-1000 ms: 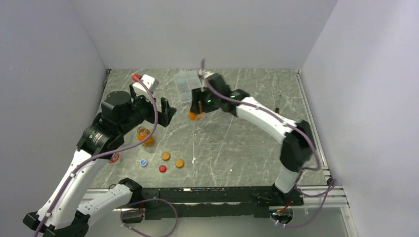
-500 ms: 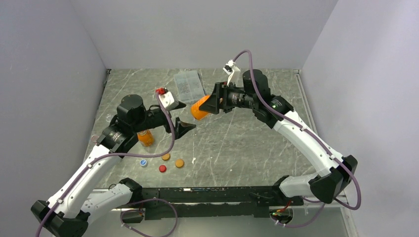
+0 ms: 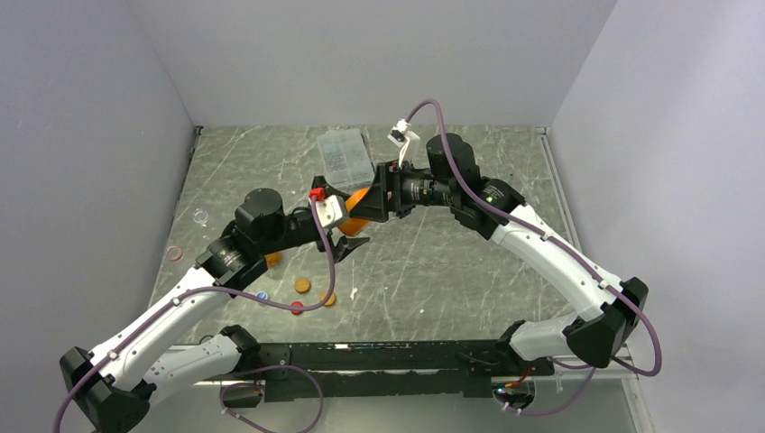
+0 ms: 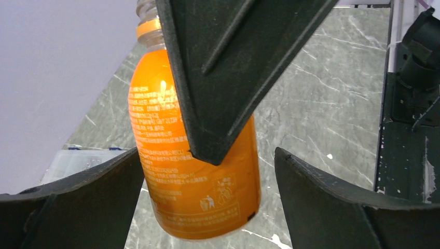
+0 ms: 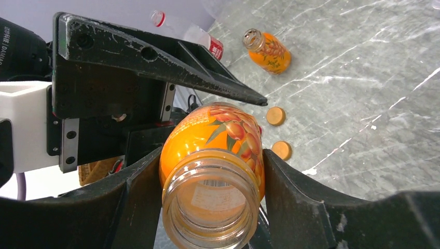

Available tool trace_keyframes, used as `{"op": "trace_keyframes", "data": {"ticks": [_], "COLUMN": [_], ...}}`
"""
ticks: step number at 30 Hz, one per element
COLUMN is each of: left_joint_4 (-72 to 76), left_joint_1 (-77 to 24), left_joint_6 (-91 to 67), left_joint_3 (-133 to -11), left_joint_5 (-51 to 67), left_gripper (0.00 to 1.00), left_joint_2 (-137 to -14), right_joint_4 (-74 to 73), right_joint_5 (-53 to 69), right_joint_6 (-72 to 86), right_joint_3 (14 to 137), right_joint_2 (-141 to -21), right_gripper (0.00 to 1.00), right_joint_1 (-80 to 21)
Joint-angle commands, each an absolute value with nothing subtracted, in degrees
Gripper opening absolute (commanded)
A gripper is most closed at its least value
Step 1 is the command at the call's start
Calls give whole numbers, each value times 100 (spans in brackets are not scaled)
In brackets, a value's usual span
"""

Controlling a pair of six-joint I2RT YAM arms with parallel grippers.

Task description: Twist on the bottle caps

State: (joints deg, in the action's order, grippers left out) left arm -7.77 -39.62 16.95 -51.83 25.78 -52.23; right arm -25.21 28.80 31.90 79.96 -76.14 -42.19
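My right gripper [image 3: 365, 204] is shut on an orange bottle [image 3: 359, 200] and holds it sideways above the table. In the right wrist view the bottle [image 5: 212, 171] sits between both fingers, its open uncapped mouth facing the camera. My left gripper [image 3: 352, 223] is open, its fingers [image 4: 337, 207] on either side of the bottle's base [image 4: 192, 171], with a gap on the right. A second uncapped orange bottle [image 5: 267, 52] stands on the table. Two orange caps [image 3: 302, 285] [image 3: 327, 298], a red cap [image 3: 296, 308] and a blue-and-white cap [image 3: 262, 295] lie loose in front.
A flat clear compartment box [image 3: 345, 155] lies at the back centre. A clear bottle with a red label [image 5: 194, 35] stands behind the left arm. The tops of clear bottles show at the left side. The left arm's cable passes over the caps.
The right arm lifted the orange bottle from near the box and turned it sideways. The left arm swung right, away from the standing bottle, and brought its open fingers around the held bottle's base.
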Motion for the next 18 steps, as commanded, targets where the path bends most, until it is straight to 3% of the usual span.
{"op": "trace_keyframes", "data": {"ticks": [1, 7, 12, 14, 18], "left_joint_4": [-265, -44, -44, -44, -128], "left_joint_1": [-3990, -3992, -3999, -3995, -3997], "left_joint_6": [1901, 1758, 1572, 1466, 1167], "left_joint_3": [-5168, -5104, -5194, -5194, -5179], "left_joint_5": [2347, 2326, 2479, 2360, 1969], "left_gripper": [93, 80, 55, 48, 46], "left_joint_2": [-5144, -5133, -5287, -5295, -5229], "right_joint_4": [-2288, -2270, -2252, -2276, -2311], "right_joint_5": [2862, 2811, 2657, 2545, 2133], "right_joint_6": [3301, 3322, 3333, 3323, 3278], "right_joint_3": [8323, 8333, 8339, 8328, 8297], "right_joint_2": [-7592, -7652, -7665, -7630, -7434], "right_gripper": [44, 44, 48, 55, 88], "right_joint_1": [-4288, -4344, -4390, -4395, -4395]}}
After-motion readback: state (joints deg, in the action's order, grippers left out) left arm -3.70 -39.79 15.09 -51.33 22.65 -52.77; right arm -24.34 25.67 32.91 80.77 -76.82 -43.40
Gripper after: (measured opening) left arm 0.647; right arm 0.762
